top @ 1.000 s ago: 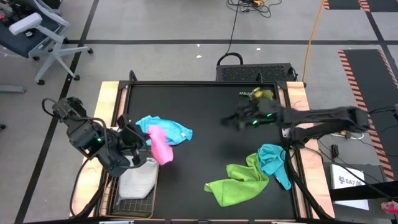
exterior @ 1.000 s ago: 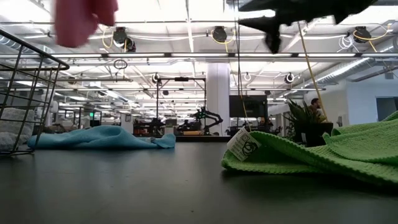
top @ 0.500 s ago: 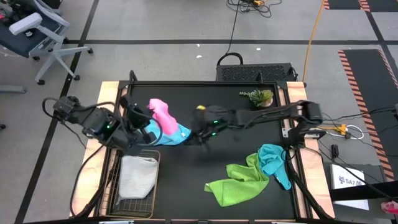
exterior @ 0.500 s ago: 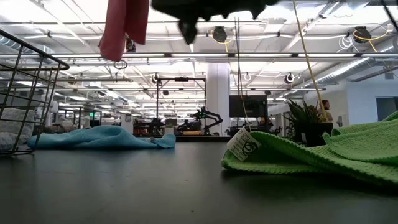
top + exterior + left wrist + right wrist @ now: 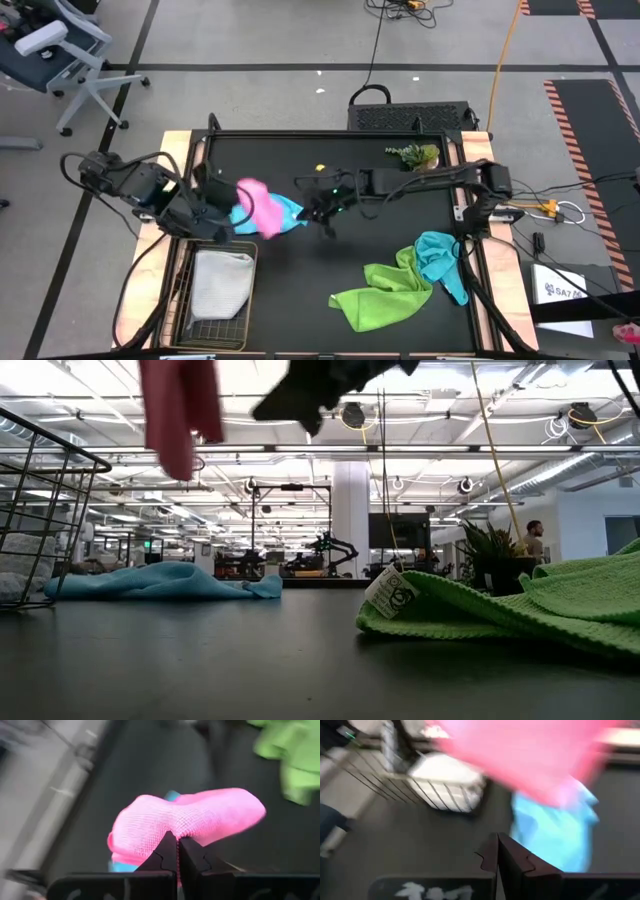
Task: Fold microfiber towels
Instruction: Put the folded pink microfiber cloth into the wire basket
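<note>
- Pink towel (image 5: 258, 208) hangs above the black tabletop (image 5: 380, 250), pinched in the left gripper (image 5: 177, 851), over the light blue towel (image 5: 165, 581).
- Right gripper (image 5: 322, 212) hovers beside it, fingers closed on nothing.
- Lime green towel (image 5: 520, 610) and teal towel (image 5: 438, 258) lie by the right edge.
- Grey-white towel (image 5: 220, 285) sits in the wire basket (image 5: 205, 332).
- Behind: an open workshop with ceiling lights.

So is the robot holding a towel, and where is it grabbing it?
Yes. The left gripper is shut on the pink towel, pinching a fold at its edge. The right gripper is shut and holds nothing.
</note>
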